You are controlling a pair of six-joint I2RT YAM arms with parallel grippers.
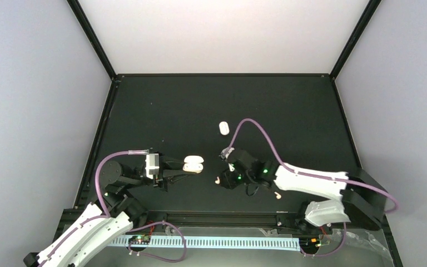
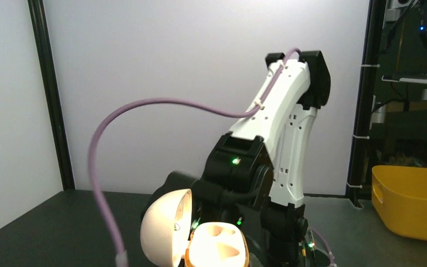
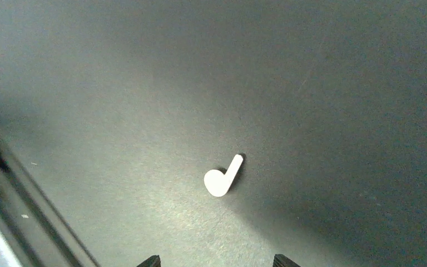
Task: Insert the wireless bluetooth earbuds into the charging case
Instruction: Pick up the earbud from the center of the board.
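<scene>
On the mat point(image 3: 339, 83), one earbud point(image 3: 222, 177), stem angled toward upper right.

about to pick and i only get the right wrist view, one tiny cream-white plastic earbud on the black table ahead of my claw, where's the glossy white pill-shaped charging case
observer: the left claw is shut on the glossy white pill-shaped plastic charging case.
operator: lid open
observer: yes, its hinged lid is swung wide open.
operator: other bud
observer: a second tiny cream-white plastic earbud lies just nearside of the right arm.
</scene>
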